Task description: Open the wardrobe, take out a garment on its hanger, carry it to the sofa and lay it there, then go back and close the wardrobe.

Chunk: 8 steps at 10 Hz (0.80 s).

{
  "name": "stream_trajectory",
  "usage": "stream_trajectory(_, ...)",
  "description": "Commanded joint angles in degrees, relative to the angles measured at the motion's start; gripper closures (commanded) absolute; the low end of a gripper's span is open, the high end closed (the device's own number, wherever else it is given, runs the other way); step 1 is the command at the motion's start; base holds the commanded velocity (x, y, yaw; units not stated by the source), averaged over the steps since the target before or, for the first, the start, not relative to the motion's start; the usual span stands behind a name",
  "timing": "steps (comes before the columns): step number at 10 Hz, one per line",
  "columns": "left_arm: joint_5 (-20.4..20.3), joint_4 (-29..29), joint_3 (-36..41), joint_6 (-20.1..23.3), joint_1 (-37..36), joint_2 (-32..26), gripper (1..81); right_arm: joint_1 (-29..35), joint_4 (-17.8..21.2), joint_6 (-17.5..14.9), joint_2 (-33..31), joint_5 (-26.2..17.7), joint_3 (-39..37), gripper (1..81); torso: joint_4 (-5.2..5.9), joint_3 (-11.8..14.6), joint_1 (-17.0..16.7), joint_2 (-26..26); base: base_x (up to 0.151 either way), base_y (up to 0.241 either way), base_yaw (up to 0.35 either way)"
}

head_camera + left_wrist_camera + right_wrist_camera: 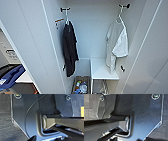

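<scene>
The wardrobe (92, 35) stands open in the head view, with its white doors (30, 42) swung out to both sides. Inside on the right hangs the garment (116, 45), a white short-sleeved T-shirt. It hangs on a thin white hanger (120, 15) hooked on a dark peg at the top right. A long black garment (69, 48) hangs from a peg on the left. The blue sofa (11, 76) shows at the lower left past the left door.
A white shelf (101, 71) sits low on the right inside the wardrobe, under the T-shirt. A box of small items (81, 86) stands on the wardrobe floor. The right door (150, 55) angles out close on the right.
</scene>
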Motion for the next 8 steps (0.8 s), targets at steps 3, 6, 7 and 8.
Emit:
stream_trajectory(3, 2.5, 0.71, 0.48, 0.38, -1.92, 0.44, 1.0, 1.48, 0.42, -0.3, 1.45, -3.94, 0.69, 1.0, 0.0, 0.0, 0.0, 0.0, 0.0, 0.0, 0.0)
stream_trajectory(6, 2.5, 0.9, 0.39, 0.56, -1.83, 0.44, 1.0, 1.38, 0.42, 1.02, 1.45, -3.59, 0.69, 1.0, 0.0, 0.0, 0.0, 0.0, 0.0, 0.0, 0.0)
stream_trajectory(7, 2.5, 0.98, 0.39, 0.56, -1.92, 0.44, 1.0, 1.12, 0.34, 1.02, 1.53, -3.59, 0.6, 1.0, 0.0, 0.0, 0.0, 0.0, 0.0, 0.0, 0.0)
stream_trajectory(8, 2.5, 0.98, 0.22, 0.56, -1.83, 0.35, 1.0, 1.03, 0.34, 1.11, 1.53, -3.59, 0.6, 1.0, 0.0, 0.0, 0.0, 0.0, 0.0, 0.0, 0.0)
